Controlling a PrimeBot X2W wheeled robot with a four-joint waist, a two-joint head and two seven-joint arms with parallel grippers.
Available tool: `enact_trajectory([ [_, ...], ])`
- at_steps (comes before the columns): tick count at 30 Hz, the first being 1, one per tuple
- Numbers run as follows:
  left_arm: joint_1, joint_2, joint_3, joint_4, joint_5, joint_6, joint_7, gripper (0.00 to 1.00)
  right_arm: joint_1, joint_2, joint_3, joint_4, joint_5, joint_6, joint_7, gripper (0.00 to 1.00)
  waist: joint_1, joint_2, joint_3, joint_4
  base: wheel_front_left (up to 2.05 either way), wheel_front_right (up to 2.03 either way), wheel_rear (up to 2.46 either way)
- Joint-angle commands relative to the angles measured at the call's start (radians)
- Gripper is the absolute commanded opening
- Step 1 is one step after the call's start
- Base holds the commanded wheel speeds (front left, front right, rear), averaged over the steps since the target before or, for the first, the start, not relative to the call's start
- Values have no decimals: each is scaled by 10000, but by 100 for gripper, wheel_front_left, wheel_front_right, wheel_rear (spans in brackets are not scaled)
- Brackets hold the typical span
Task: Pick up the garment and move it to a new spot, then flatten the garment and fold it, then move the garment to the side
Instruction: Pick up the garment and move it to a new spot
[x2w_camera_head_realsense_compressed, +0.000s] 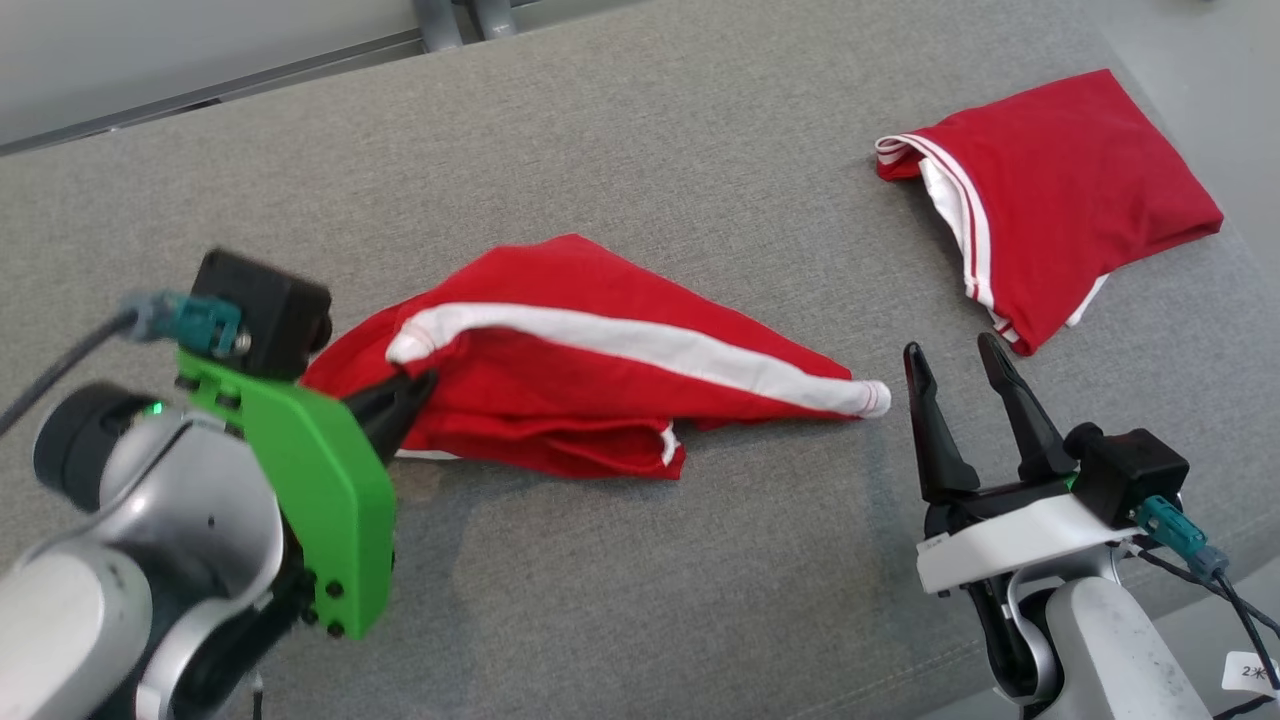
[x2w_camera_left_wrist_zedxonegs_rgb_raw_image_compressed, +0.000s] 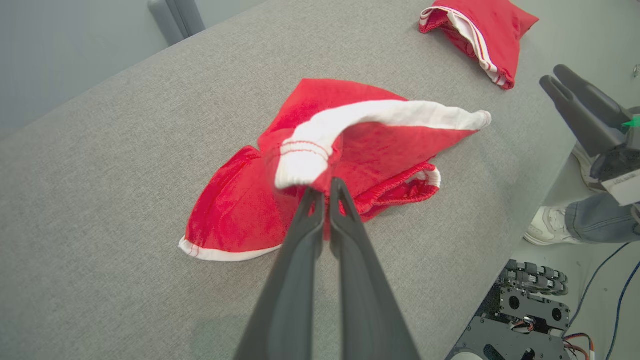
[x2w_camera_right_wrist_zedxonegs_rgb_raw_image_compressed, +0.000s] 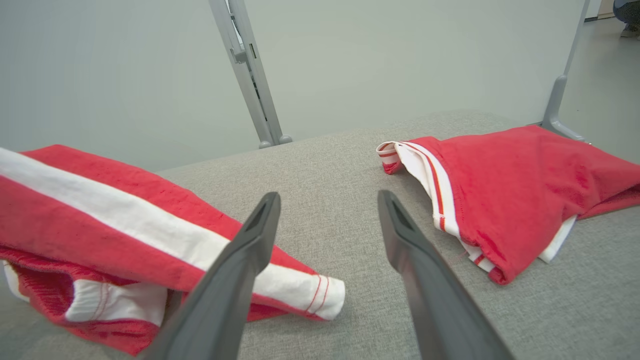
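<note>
The garment (x2w_camera_head_realsense_compressed: 560, 350) is red with a white band, lying crumpled in the middle of the grey surface. My left gripper (x2w_camera_head_realsense_compressed: 405, 395) is shut on its left end, lifting that end well up; the left wrist view shows the fingertips pinching red cloth just under the white band (x2w_camera_left_wrist_zedxonegs_rgb_raw_image_compressed: 305, 165). My right gripper (x2w_camera_head_realsense_compressed: 955, 365) stands open a little to the right of the garment's pointed white tip (x2w_camera_head_realsense_compressed: 870, 397), touching nothing. In the right wrist view the garment (x2w_camera_right_wrist_zedxonegs_rgb_raw_image_compressed: 100, 225) lies left of the open fingers (x2w_camera_right_wrist_zedxonegs_rgb_raw_image_compressed: 255, 240).
A second red garment (x2w_camera_head_realsense_compressed: 1060, 195), folded, with white striped trim, lies at the back right of the grey padded surface (x2w_camera_head_realsense_compressed: 640, 140). The surface's right edge is close to it. A person's shoe (x2w_camera_left_wrist_zedxonegs_rgb_raw_image_compressed: 547, 227) and trouser leg stand on the floor beside the table.
</note>
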Motion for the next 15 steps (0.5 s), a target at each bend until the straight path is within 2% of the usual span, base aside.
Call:
enact_trajectory([
  [1,403,102,59,-122,-33,140,-181,0,75,-21,-33,8,-96,0,-28,100,0,26,-43,170,0,0,0],
  [3,1527,410,96,-555,-193,485,-814,0,71,-19,-51,28,-173,0,-28,100,0,26,-38,317,0,0,0],
  [5,2600,455,130,-698,-271,764,-1611,0,39,-19,-52,57,-257,0,-28,100,0,26,-20,460,0,0,0],
  [8,3911,492,-15,-447,27,888,-2854,0,-30,-21,-65,87,-455,0,-26,100,0,26,-3,661,0,0,0],
  [12,5174,55,-331,353,417,909,-4356,0,-35,-22,-155,133,-733,0,-28,100,0,26,-70,919,0,0,0],
  [15,5830,-526,-474,1086,335,630,-5325,0,60,-20,-218,152,-961,0,-28,100,0,26,-164,1148,0,0,0],
])
